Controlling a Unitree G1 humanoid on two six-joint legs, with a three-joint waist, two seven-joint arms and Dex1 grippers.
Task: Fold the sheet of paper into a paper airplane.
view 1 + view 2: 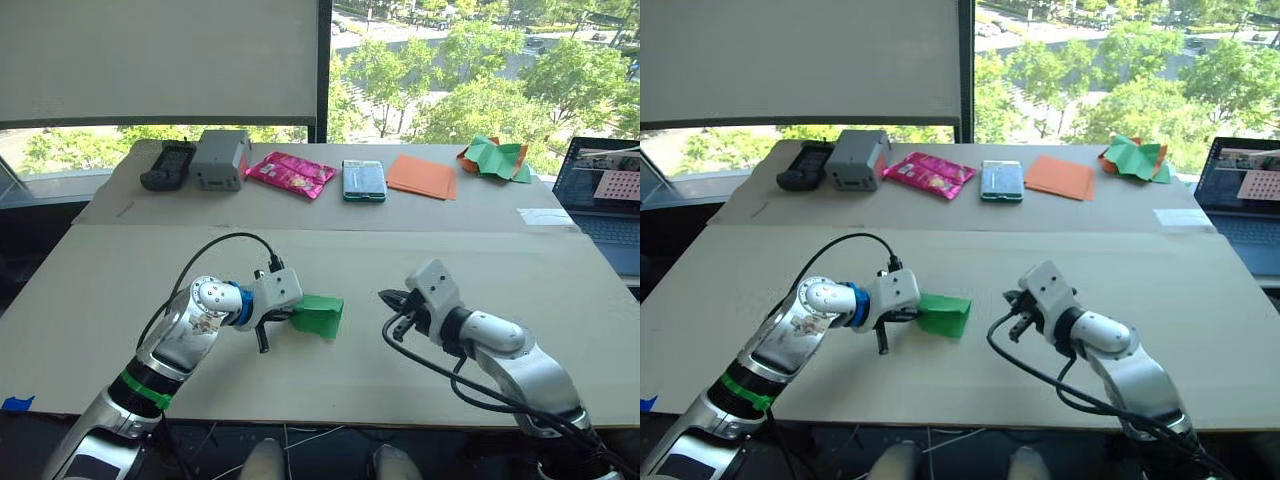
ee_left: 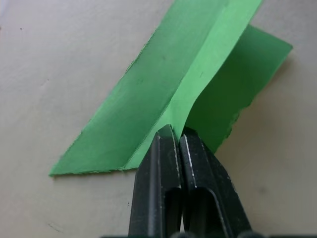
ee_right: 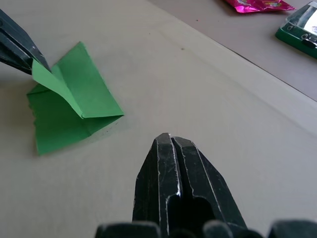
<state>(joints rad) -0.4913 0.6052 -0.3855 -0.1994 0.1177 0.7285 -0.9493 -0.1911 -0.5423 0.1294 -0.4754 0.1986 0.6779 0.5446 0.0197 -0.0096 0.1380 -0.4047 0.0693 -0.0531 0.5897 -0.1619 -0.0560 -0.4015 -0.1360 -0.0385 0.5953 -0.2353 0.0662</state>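
The sheet of paper [image 1: 322, 316] is bright green and folded into a small layered piece on the near tabletop, slightly left of centre. One creased flap [image 2: 198, 84] stands up off the surface. My left gripper [image 1: 289, 316] is shut on the edge of that raised flap, its black fingertips [image 2: 168, 136] pressed together on the fold. My right gripper [image 1: 388, 298] hovers just to the right of the paper, apart from it. Its fingers [image 3: 171, 148] are shut with nothing between them. From the right wrist view, the paper [image 3: 74, 111] shows with the left fingers pinching its corner.
On the far tabletop lie a black device [image 1: 168, 165], a grey box [image 1: 220, 158], a pink packet [image 1: 290, 173], a green-edged case [image 1: 363, 180], flat orange sheets [image 1: 422, 176] and a crumpled green-and-orange bundle [image 1: 495, 158]. A laptop [image 1: 605, 190] stands at the right edge.
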